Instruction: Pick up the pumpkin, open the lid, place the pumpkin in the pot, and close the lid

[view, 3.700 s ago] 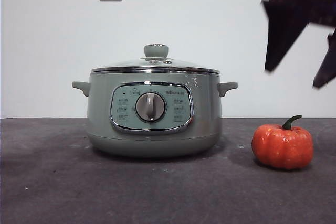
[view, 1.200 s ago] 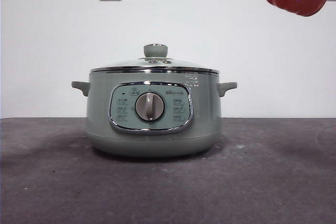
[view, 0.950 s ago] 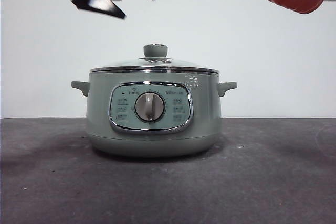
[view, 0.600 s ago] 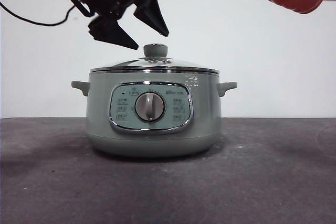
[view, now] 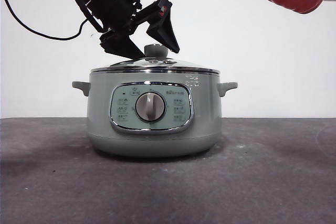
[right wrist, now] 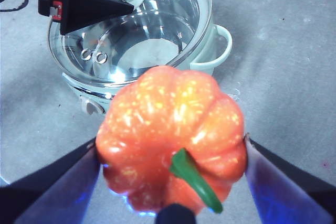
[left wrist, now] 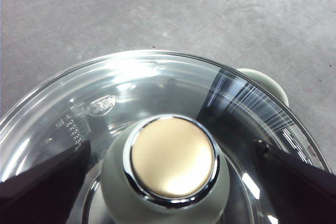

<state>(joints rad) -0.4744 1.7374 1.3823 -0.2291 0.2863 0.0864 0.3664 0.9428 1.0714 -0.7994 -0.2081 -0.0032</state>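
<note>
Pumpkin (right wrist: 170, 142) clamped between right gripper (right wrist: 170, 161) fingers (right wrist: 68, 182), stem toward wrist cam; held high, up and to one side of pot (view: 152, 111), well clear of counter (view: 168, 182). Likely parked there so lid can come off w/o obstruction, ready for drop-in.

Left gripper (view: 151, 45) fingers (view: 165, 24) spread wide, straddling knob (left wrist: 172, 161): one finger each side, gap visible both sides in left wrist view, so not yet gripping. Tilted approach from upper side in front view, fingertips about level w/ knob. Knob roughly centred between fingers, seemingly aligned for a squeeze-and-lift.

Lid (view: 155, 66) seated flat on pot rim, chrome edge flush all round; glass clear. Pot upright on counter, dial panel (view: 151, 107) facing front cam, two side handles (view: 227, 87) showing.

Step in hand (judged): opening lid. Pick-up of pumpkin done; lid removal, drop-in, re-close outstanding. Next move calls for closing on knob, then straight lift to avoid dragging rim. Risk: smooth rounded knob could slip from an off-centre pinch.
</note>
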